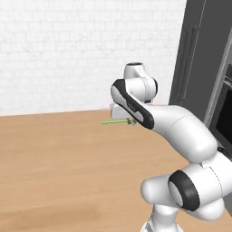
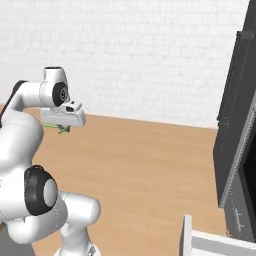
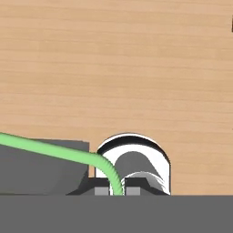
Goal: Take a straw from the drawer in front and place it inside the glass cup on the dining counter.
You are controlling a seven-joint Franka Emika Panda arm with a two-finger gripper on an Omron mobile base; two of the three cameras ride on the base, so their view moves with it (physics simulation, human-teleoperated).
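Observation:
My gripper is shut on the straw, a thin light-green stick that pokes out level to the left of the hand. From the right base camera the straw shows as a short green stub under the gripper. Looking along the hand, the straw runs in from the left and bends down between the fingertips of the gripper, above bare wood floor. A light-grey corner of the drawer sticks in at the lower right. The glass cup and the dining counter are out of view.
A tall dark cabinet front and a dark oven door stand at the right, also seen as a dark panel. A white brick wall closes the back. Wood floor stretches ahead and to the left.

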